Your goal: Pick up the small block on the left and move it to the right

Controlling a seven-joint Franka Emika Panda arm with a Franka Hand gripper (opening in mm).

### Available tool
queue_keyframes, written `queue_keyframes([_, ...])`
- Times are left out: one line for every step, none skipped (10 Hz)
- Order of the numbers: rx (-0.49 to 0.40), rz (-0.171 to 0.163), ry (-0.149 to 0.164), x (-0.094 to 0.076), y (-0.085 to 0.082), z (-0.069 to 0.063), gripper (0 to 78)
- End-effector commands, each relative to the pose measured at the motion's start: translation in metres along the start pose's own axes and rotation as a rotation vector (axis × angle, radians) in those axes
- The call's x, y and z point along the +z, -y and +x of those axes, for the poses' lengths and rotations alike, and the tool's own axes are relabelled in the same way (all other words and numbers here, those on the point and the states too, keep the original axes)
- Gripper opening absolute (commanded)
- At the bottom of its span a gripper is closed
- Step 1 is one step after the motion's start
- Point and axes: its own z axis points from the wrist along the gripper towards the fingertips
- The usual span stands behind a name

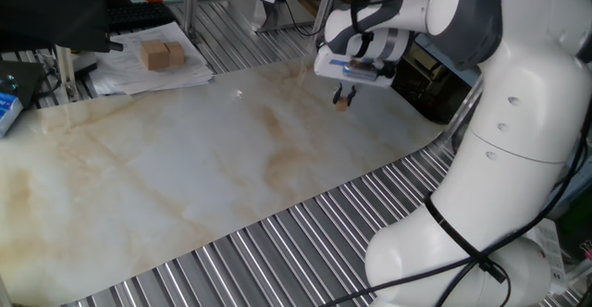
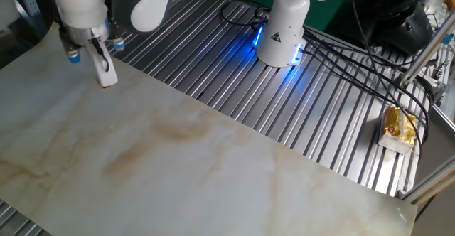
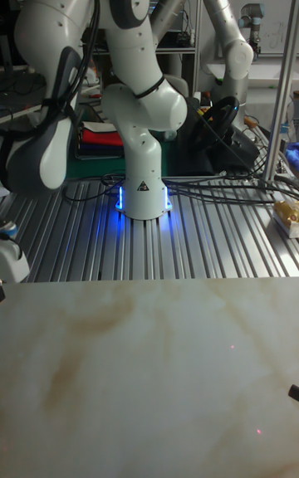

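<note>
The gripper (image 1: 342,100) had its fingers closed on the small block (image 1: 342,104), which hung at the fingertips above the marbled tabletop (image 1: 185,168). The pickup looked done; carrying it rightward and setting it down remained.

Even bright light, blue base glow

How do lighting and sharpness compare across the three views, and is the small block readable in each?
One fixed view: even light, sharp; the small block shows between the gripper fingers. The other fixed view: blue glow at the robot base, gripper slightly blurred, block not discernible. Tall fixed view: dim and dark behind the arm, the same blue glow on the base, block out of sight.
</note>
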Motion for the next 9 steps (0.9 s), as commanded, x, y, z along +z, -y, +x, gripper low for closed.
queue_keyframes([-0.188,0.011,-0.029,-0.018,0.004,0.0,1.3])
queue_keyframes([-0.232,-0.012,-0.046,-0.022,0.005,0.0,1.3])
queue_keyframes([-0.247,-0.036,-0.056,-0.026,0.006,0.001,1.3])
queue_keyframes([-0.252,-0.038,-0.054,-0.03,0.006,0.004,1.3])
queue_keyframes([-0.245,-0.039,-0.049,-0.035,0.003,0.008,1.3])
queue_keyframes([-0.236,-0.038,-0.045,-0.039,-0.002,0.014,1.3])
queue_keyframes([-0.234,-0.037,-0.044,-0.04,-0.003,0.016,1.3])
queue_keyframes([-0.224,-0.036,-0.042,-0.046,-0.01,0.027,1.3])
queue_keyframes([-0.232,-0.039,-0.038,-0.048,-0.013,0.03,1.3])
